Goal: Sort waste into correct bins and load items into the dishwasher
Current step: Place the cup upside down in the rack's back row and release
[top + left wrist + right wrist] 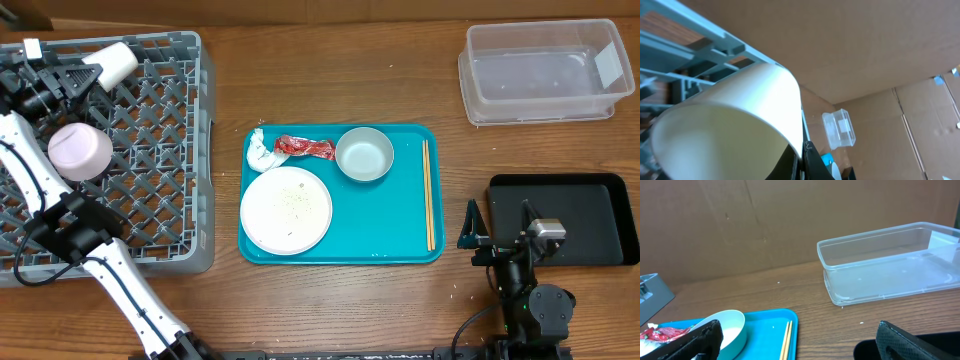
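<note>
Overhead: white cup [115, 62] lies sideways above the dish rack's [170, 200] far end, the left gripper [92, 73] pinching its wall. One bowl [80, 150] sits inside the rack. Step: loading the cup. Next it likely needs lowering onto a free cell clear of that bowl, then release. Right gripper [498, 218] spread wide, empty, well right of the rack. Plate [285, 210], second bowl [364, 155], napkin [262, 152] and wrapper [305, 148] wait on the teal tray [400, 210] just right of the rack.

Teal tray [405, 225], seemingly speckled white plate [286, 210]
</note>
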Robot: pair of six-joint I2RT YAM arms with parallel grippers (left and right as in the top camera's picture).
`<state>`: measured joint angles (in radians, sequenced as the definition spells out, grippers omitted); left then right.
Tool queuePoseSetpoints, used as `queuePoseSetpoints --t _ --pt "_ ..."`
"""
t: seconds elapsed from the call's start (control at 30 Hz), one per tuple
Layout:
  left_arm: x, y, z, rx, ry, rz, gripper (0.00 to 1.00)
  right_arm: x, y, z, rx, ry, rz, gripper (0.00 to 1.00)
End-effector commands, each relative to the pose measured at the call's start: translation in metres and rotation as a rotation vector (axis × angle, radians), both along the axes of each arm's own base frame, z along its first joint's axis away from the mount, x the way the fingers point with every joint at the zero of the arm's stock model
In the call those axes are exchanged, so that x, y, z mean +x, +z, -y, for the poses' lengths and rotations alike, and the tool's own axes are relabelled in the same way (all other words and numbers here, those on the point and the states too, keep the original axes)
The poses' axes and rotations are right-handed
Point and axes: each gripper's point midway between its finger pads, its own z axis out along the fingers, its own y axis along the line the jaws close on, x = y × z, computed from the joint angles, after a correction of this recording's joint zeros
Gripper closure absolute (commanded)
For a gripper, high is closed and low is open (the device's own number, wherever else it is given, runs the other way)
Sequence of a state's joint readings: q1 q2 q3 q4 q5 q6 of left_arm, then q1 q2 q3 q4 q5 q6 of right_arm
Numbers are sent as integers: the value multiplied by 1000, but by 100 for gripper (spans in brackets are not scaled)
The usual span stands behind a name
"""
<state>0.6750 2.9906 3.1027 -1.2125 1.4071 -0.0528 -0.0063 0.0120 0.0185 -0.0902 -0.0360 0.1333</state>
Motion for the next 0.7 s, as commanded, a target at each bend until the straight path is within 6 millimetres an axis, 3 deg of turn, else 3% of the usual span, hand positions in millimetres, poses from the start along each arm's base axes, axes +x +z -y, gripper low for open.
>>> queuePoseSetpoints --t 0.0,0.13,0.33,0.5,0.57,0.63,0.67 --pt "-6 -31 -28 20 96 -135 96 0 -2 2 -4 -13 5 0" --pt "-21 -32 -57 27 182 -204 96 0 -2 2 -4 -12 5 0" --pt "-47 -38 -89 74 292 -334 75 0 -2 2 -4 -12 5 0" --pt "-61 -6 -112 116 369 -324 54 0 -2 2 -4 -12 5 1" --pt "-71 19 -121 193 425 -333 43 0 -2 2 -4 -12 5 0" --pt "-77 41 -124 261 465 -334 41 0 -2 2 -4 -12 5 0" --pt "-78 52 -124 288 478 -328 45 0 -2 2 -4 -12 5 0"
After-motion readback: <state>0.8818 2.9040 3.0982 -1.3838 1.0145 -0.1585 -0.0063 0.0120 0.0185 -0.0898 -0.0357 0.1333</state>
